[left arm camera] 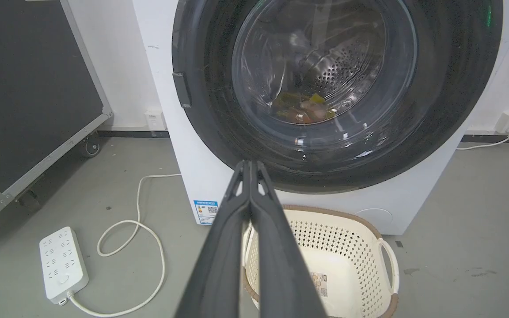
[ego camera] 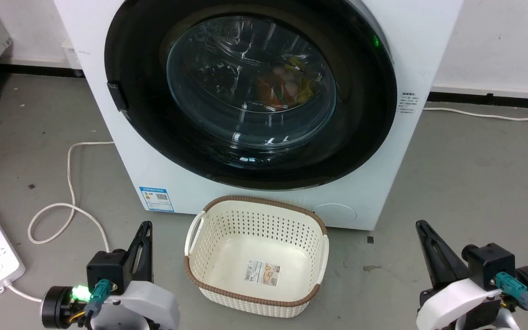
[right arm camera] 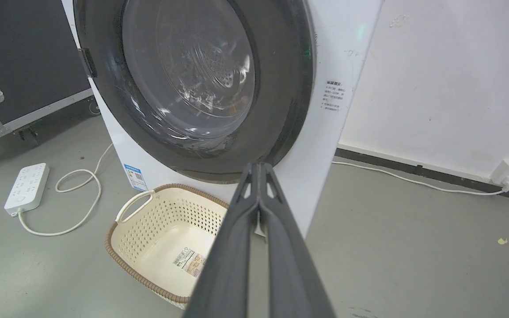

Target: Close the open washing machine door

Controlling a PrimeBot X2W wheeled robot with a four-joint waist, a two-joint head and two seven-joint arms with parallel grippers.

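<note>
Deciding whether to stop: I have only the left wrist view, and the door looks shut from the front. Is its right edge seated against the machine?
Observer: In the right wrist view the rim of the washing machine door lies against the front of the washing machine along that edge; I see no gap.
Operator: Where is the right gripper?
Observer: In the head view the right gripper is low at the right, fingers together, above the floor, apart from the machine.
Operator: My fingers overlap the basket here. Touching?
Observer: No. The head view shows the left gripper left of the basket, floor between them.
</note>
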